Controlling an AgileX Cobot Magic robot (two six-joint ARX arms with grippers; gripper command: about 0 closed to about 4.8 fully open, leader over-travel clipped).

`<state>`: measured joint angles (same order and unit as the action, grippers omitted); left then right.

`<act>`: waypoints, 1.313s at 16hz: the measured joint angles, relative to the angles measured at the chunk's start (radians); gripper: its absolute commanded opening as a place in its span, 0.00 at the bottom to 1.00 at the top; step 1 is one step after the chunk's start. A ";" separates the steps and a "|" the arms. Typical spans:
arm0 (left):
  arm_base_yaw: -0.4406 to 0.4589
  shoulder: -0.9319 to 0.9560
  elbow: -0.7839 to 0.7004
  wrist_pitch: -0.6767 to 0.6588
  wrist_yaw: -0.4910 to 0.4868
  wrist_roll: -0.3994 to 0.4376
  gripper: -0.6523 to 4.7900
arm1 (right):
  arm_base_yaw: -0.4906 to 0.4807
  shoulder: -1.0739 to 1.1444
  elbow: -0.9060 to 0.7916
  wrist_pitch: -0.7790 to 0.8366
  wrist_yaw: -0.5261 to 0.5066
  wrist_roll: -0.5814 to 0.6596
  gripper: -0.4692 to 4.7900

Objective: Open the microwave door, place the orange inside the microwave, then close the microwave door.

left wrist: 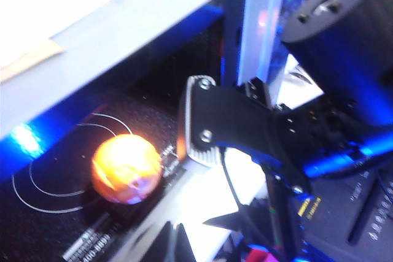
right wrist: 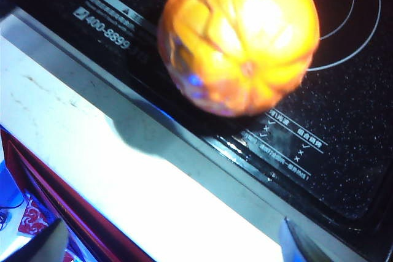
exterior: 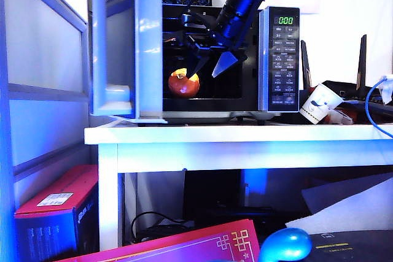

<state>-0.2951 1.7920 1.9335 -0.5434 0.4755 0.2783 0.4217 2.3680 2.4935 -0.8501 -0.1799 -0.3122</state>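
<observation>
The microwave [exterior: 279, 59] stands on the white table with the microwave door [exterior: 147, 41] swung wide open to the left. The orange [exterior: 183, 83] lies free on the dark floor of the cavity [left wrist: 61, 170], and it also shows in the right wrist view [right wrist: 239, 38]. My right gripper [exterior: 205, 73] hangs open just in front of the opening, above and right of the orange, and holds nothing [right wrist: 172, 240]. The left wrist view shows its fingers [left wrist: 199, 121] spread apart. My left gripper [left wrist: 175, 243] has its two dark tips together near the cavity's front sill; I cannot pick it out in the exterior view.
A white paper cup [exterior: 319, 105] lies tilted on the table [exterior: 245, 133] right of the microwave, beside a black router with antennas [exterior: 362, 59] and a blue cable [exterior: 374, 108]. A red box [exterior: 58, 213] sits on the floor under the table.
</observation>
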 measured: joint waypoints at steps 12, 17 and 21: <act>0.000 -0.204 -0.011 0.188 -0.007 -0.124 0.11 | 0.000 -0.100 0.000 -0.128 0.114 -0.003 1.00; 0.000 -0.301 -0.010 -0.015 -0.022 -0.137 0.11 | 0.001 -0.280 0.000 -0.141 0.192 -0.004 1.00; -0.001 -0.301 -0.009 -0.267 -0.105 -0.132 0.11 | 0.000 -0.396 0.000 -0.113 0.253 -0.007 0.62</act>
<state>-0.2958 1.4914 1.9247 -0.8108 0.3702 0.1463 0.4221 1.9717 2.4935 -0.9627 0.0727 -0.3191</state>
